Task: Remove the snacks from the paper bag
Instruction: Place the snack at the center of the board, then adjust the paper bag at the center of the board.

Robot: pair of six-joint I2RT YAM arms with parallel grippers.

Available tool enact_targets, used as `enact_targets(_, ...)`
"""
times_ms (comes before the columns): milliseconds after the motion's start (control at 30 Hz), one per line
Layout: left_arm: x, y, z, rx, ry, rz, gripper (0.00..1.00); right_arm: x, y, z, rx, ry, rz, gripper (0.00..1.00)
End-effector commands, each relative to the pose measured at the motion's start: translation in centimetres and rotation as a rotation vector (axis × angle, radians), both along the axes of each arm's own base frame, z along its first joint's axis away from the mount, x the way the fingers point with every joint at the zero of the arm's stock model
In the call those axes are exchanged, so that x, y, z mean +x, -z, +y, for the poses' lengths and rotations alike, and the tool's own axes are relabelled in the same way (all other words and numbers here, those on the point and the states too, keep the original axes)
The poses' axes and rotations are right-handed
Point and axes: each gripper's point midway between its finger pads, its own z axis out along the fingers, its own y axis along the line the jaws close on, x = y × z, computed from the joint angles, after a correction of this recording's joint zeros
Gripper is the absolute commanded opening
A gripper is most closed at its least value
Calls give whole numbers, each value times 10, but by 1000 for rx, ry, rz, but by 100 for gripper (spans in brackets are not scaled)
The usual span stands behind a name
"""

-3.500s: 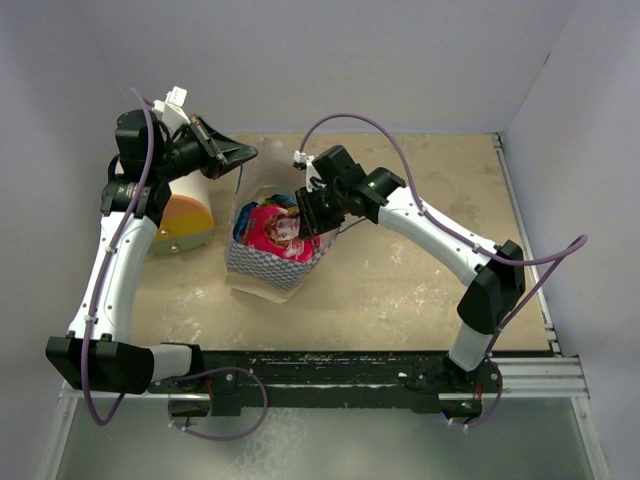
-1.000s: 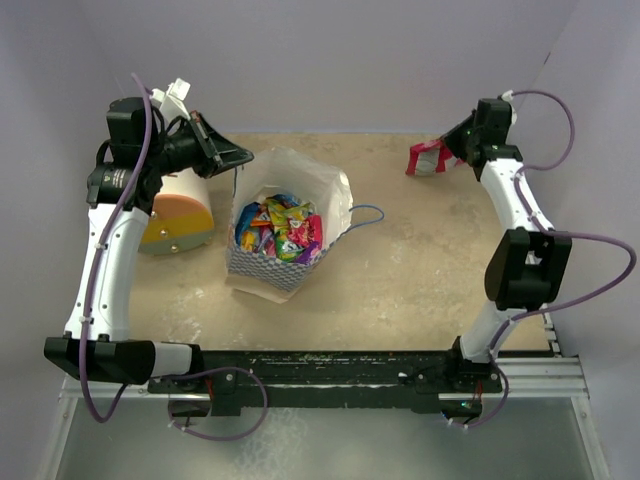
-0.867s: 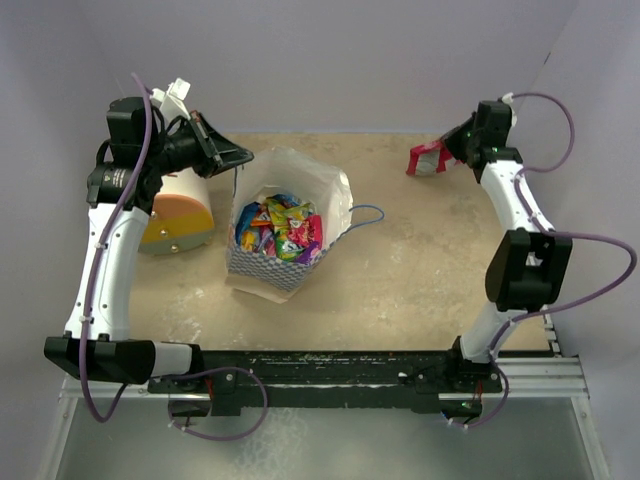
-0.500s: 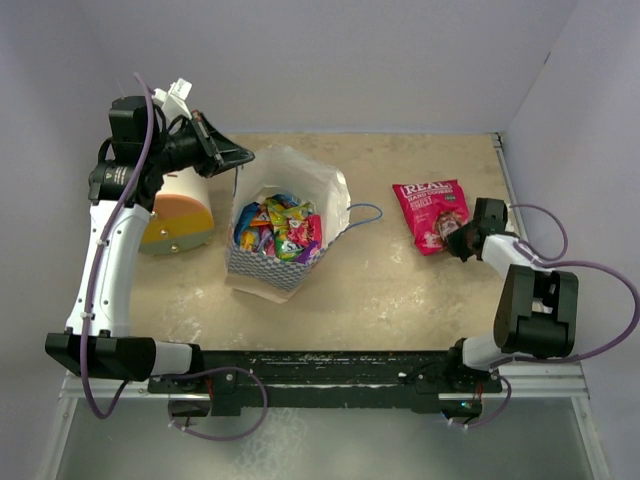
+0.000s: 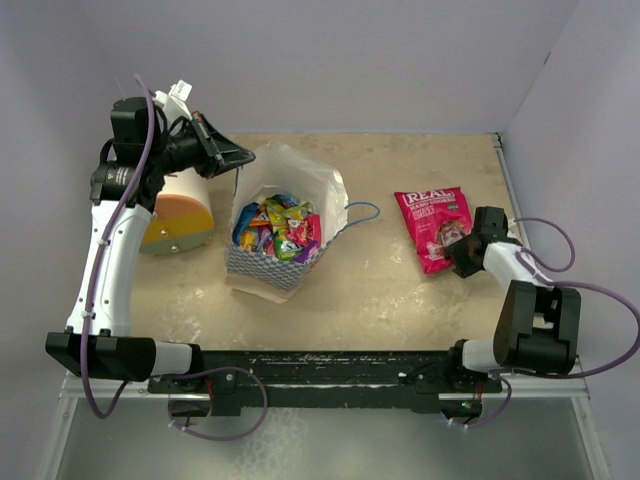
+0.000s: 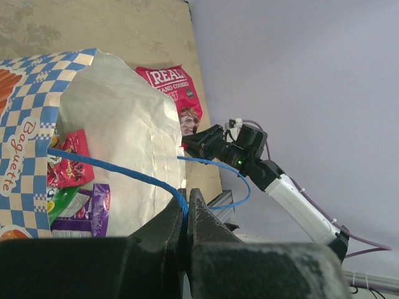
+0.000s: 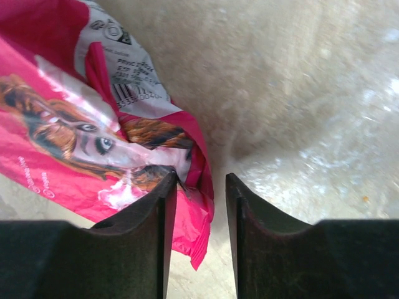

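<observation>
The blue-and-white checkered paper bag [image 5: 262, 262] stands open left of centre with several snacks [image 5: 275, 226] inside; it also shows in the left wrist view [image 6: 22, 99]. My left gripper [image 5: 240, 157] is shut on the bag's blue cord handle [image 6: 124, 172] at the bag's back rim. A pink-red "REAL" packet [image 5: 432, 222] lies flat on the table at the right, also in the right wrist view [image 7: 75, 143]. My right gripper [image 5: 457, 250] is open at that packet's near corner, its jaws straddling the packet's edge without gripping it.
A white-and-orange cylinder [image 5: 178, 215] lies left of the bag, under my left arm. The second blue handle [image 5: 362, 215] hangs off the bag's right side. Walls close the back and right; a metal rail [image 5: 530, 370] runs along the near edge.
My right arm carried the pink-red packet from the bag to the far right, then laid it on the table and opened. The left gripper has kept hold of the handle.
</observation>
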Motion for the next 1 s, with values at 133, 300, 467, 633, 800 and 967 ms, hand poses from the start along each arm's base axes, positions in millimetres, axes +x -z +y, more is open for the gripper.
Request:
enact_targets(133,-17,-39,-6,-38,38,-137,0,-14,-50,-19,-133,-71,18,65)
enact_targets(300,-16,-42,-7,-41,41,-145,0,9,-111,-14,-195,-248,-140,81)
enact_targets(467,-13,-43,-6,-31,37,-156,0,49,-192,30,-215,-603,-396,86)
enact_targets(633,-9,-43,-6,-12,46,-174,0,50,-250,140,77,-916,-594,86)
enact_targets(800,-6,-49,-6,-6,49,-210,0,23,-284,220,272,-1099,-641,86)
enact_targets(967,-2,-57,-6,-6,45,-245,0,-9,-273,262,495,-1189,-526,83)
